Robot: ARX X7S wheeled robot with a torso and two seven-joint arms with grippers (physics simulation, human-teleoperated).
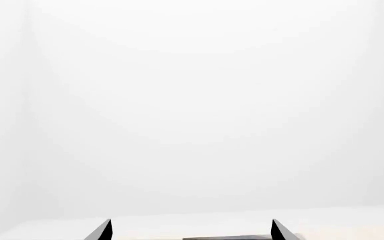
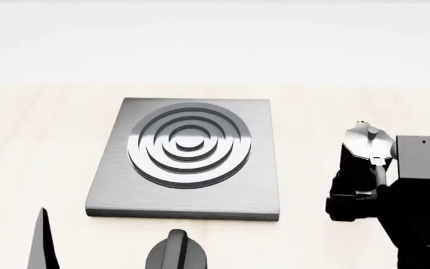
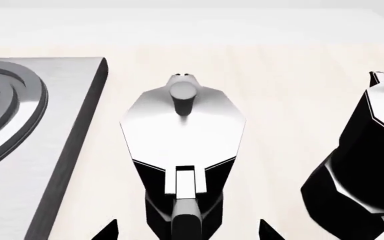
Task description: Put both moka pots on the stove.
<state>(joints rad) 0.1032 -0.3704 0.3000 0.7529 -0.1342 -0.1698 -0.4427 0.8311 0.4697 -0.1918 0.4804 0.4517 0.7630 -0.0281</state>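
In the right wrist view one moka pot [image 3: 182, 135] stands upright just right of the stove [image 3: 32, 130], silvery lid up and curved handle toward the camera. My right gripper [image 3: 186, 231] is open, its fingertips [image 3: 105, 231] wide on either side of that handle and clear of it. The other moka pot [image 3: 359, 175] stands further right. From the head camera, the stove [image 2: 185, 157] lies mid-table with nothing on its ring burner, and the nearer pot [image 2: 364, 144] shows ahead of my right arm [image 2: 424, 196]. My left gripper [image 1: 192, 232] is open and holds nothing.
A short black round knob [image 2: 176, 252] sits on the table just in front of the stove's near edge. One left finger [image 2: 42, 241] shows at the lower left of the head view. The left wrist camera faces a white wall [image 1: 192, 100].
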